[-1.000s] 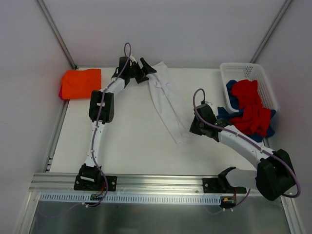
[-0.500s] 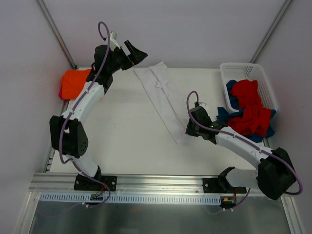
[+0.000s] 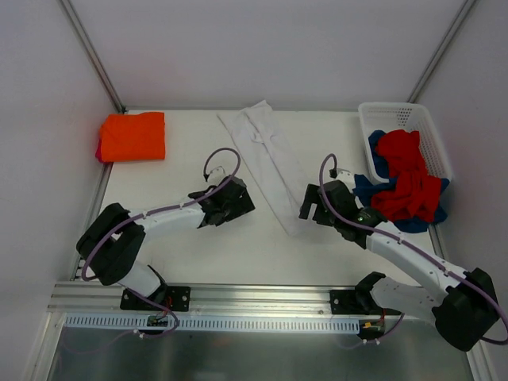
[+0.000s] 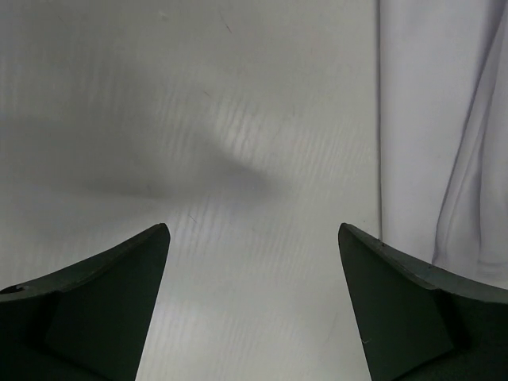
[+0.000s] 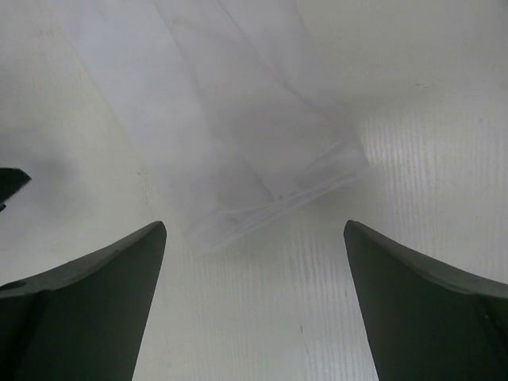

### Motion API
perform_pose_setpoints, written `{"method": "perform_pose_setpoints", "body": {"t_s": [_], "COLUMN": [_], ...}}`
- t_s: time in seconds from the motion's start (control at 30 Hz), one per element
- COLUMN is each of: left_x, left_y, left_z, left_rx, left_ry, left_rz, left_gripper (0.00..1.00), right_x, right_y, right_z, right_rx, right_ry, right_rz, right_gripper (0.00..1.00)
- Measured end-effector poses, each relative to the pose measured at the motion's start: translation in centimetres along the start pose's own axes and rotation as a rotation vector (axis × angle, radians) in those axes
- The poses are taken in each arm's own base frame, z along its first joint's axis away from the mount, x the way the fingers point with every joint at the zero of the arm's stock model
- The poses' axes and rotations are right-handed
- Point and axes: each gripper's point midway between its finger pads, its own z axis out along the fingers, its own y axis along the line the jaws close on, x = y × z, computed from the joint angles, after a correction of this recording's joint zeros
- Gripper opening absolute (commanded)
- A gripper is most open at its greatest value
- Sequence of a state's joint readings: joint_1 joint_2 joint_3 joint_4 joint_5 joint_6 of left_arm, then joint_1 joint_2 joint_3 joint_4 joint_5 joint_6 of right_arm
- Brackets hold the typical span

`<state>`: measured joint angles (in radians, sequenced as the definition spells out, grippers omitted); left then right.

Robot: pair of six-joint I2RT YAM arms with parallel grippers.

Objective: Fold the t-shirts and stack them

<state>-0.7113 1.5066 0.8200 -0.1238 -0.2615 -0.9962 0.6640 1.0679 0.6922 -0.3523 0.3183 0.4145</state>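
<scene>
Both end effectors are empty now, so the risks come from how I take the cloth next. Nearest to me, the hemmed end of the long white folded cloth t-shirt [image 3: 270,163] lies under my right end effector [image 3: 311,203]. The strip seems to have several thin layers. If the fingers close on the upper layer only, I think the fold will open when I lift.

My left end effector [image 3: 228,203] is over the white desk [image 3: 182,171], just beside the shirt's left edge. Closing there could catch nothing, or pinch only the border and pull the strip crooked.

Further away, the red and blue cloth t-shirts [image 3: 409,178] spill over the near rim of the white perforated plastic basket [image 3: 405,111], close to my right arm, and a wide swing may drag them out. At the far left corner lies the folded bright orange cloth t-shirt [image 3: 133,135]. A careless drop on it would disturb it.

As for the fingers, the left pair stands wide apart and touches nothing, with the white cloth to the right of the right finger. The right pair is equally wide and hovers above the hem, without contact that I can see.
</scene>
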Motion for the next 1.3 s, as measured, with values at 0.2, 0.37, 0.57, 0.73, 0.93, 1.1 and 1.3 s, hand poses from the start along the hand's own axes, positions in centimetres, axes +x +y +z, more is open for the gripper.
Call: {"method": "perform_pose_setpoints", "body": {"t_s": [0.2, 0.37, 0.57, 0.73, 0.93, 1.1, 1.3], "left_x": [3.8, 7.0, 7.5, 7.5, 8.0, 8.5, 8.8], "left_y": [-3.3, -6.3, -10.3, -11.6, -11.9, -12.4, -12.6], "left_z": [-0.7, 1.8, 3.1, 3.8, 4.5, 5.2, 5.4], "left_rx": [0.006, -0.025, 0.016, 0.027, 0.024, 0.025, 0.029], "left_ry": [-0.017, 0.005, 0.000, -0.001, 0.015, 0.029, 0.044], "left_rz": [-0.028, -0.011, -0.034, -0.042, -0.052, -0.054, -0.043], "left_gripper": [0.86, 0.86, 0.85, 0.80, 0.41, 0.14, 0.00], "right_x": [0.4, 1.7, 2.1, 2.1, 2.2, 2.5, 2.7], "right_y": [-2.0, -4.1, -6.0, -6.6, -6.7, -7.0, -7.2], "right_z": [-0.9, -1.5, -2.5, -2.8, -2.7, -2.5, -2.4], "right_rx": [0.042, 0.085, 0.114, 0.133, 0.144, 0.154, 0.161], "right_ry": [-0.037, -0.046, -0.083, -0.097, -0.093, -0.088, -0.083], "right_rz": [0.012, 0.024, 0.043, 0.047, 0.046, 0.042, 0.045], "right_gripper": [0.99, 1.00, 1.00, 1.00, 0.99, 1.00, 0.99]}}
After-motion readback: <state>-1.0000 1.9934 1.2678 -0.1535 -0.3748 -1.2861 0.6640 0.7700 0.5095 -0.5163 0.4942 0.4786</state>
